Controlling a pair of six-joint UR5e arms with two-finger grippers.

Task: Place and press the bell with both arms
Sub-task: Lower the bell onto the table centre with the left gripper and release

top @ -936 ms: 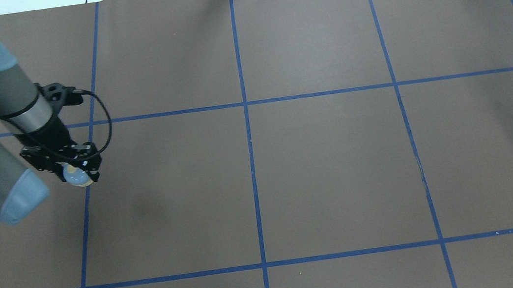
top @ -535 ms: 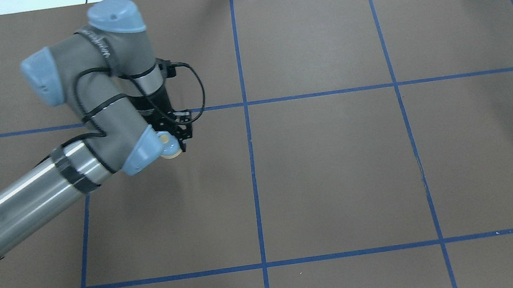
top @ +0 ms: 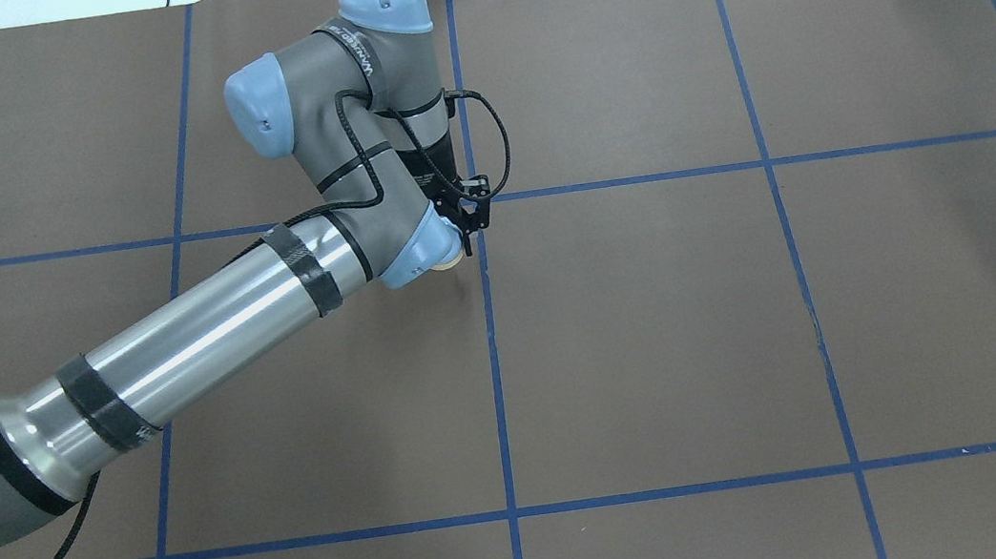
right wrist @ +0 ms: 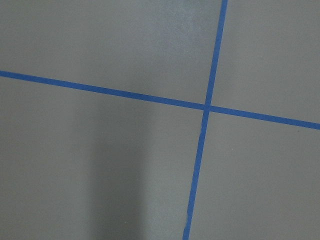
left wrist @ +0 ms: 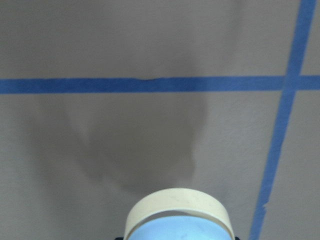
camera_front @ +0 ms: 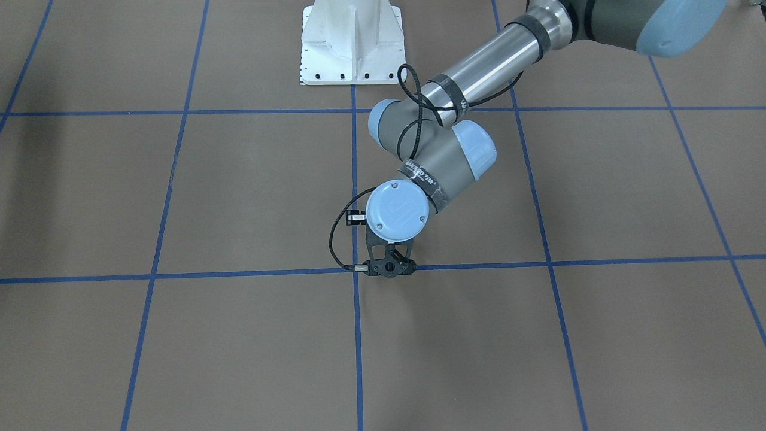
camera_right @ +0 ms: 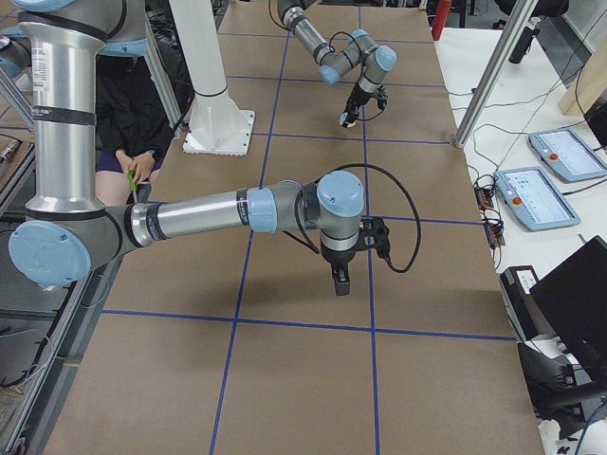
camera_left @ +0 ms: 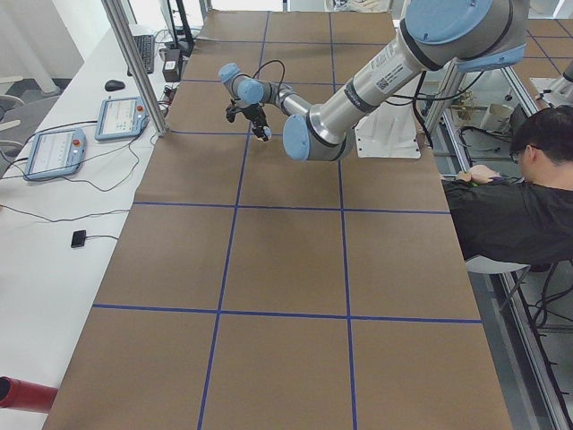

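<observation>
Your robot's grey and silver left arm (top: 205, 318), with light-blue joint caps, reaches from the lower left of the overhead view to the upper middle. Its black two-finger left tool (top: 461, 244) points down and is clenched on a small light-blue dome-shaped bell (top: 450, 263) with a cream base ring.

The bell is in the upper centre of that frame, just left of the middle vertical blue tape line (top: 498, 395) and just below the upper horizontal line. In the left wrist view it fills the bottom centre, cream ring towards the brown paper surface (top: 661, 345), with a soft shadow beyond it. You cannot tell whether it touches the surface.

A black cable (top: 500, 149) loops beside the wrist. White lettering (camera_front: 419, 173) runs along the grey wrist link, too small to read.

In the right side view, the right arm (camera_right: 190, 216) stretches from the left edge to the middle. Its right tool (camera_right: 340, 281) points straight down above the surface, and you cannot tell whether it is clenched or released. The right wrist view shows only the surface and crossing tape lines.

A white bolted pedestal (camera_front: 350, 42) stands at the top of the front view.
</observation>
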